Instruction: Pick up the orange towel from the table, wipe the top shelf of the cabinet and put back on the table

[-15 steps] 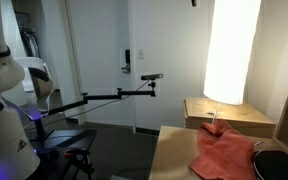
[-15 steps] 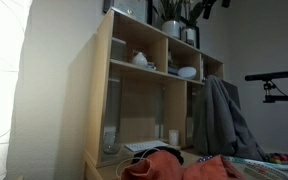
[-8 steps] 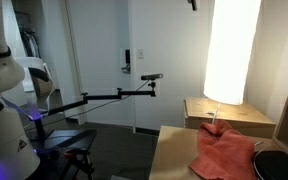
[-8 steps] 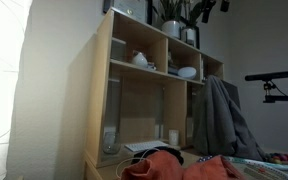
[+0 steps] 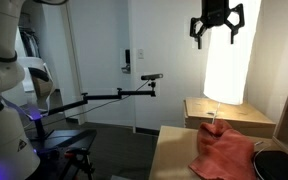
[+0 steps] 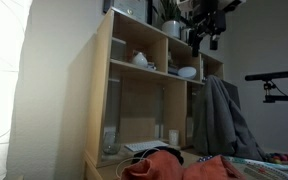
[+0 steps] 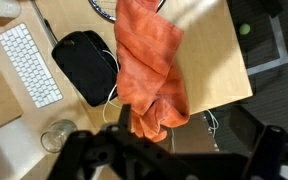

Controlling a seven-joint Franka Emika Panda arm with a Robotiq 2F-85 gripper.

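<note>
The orange towel [image 5: 224,155] lies crumpled on the wooden table [image 5: 174,155], draped over the table's edge in the wrist view [image 7: 149,65]; it also shows low in an exterior view [image 6: 174,168]. My gripper [image 5: 216,25] hangs high above the table, open and empty, far over the towel. In an exterior view it [image 6: 206,20] is near the top of the wooden cabinet [image 6: 119,100]. In the wrist view its dark fingers [image 7: 169,150] are spread wide at the bottom edge.
On the table lie a white keyboard [image 7: 29,65], a black pouch [image 7: 84,65] and a glass [image 7: 56,135]. A grey jacket [image 6: 219,120] hangs beside the cabinet. Plant pots [image 6: 174,25] stand on top, bowls [image 6: 187,72] inside. A camera boom [image 5: 152,77] reaches in.
My gripper has come down into view in both exterior views; before, only its tip showed at the top edge. The towel has not moved.
</note>
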